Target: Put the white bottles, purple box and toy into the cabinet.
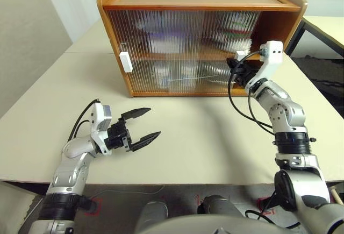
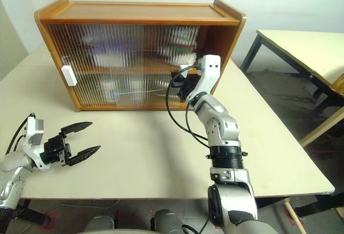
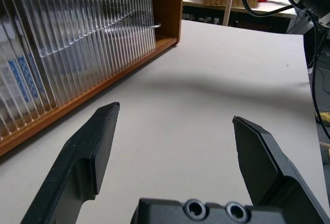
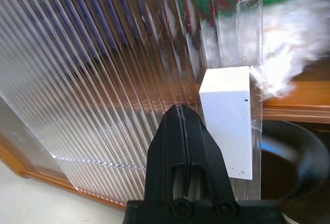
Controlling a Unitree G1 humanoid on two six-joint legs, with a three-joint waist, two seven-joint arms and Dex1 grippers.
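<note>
Against the ribbed sliding door, the right gripper (image 4: 181, 112) has its jaws pressed together, tips just beside the door's white handle (image 4: 230, 118) — an upright block. Behind the ribbing, the toy (image 4: 282, 59) shows as white plush with red-and-green bands, on the upper shelf, beyond the tips. Near-left, the left gripper (image 1: 142, 126) rests with jaws spread, empty, over the table (image 1: 204, 137), well apart from the cabinet (image 1: 199, 0) — long axis left to right.
</note>
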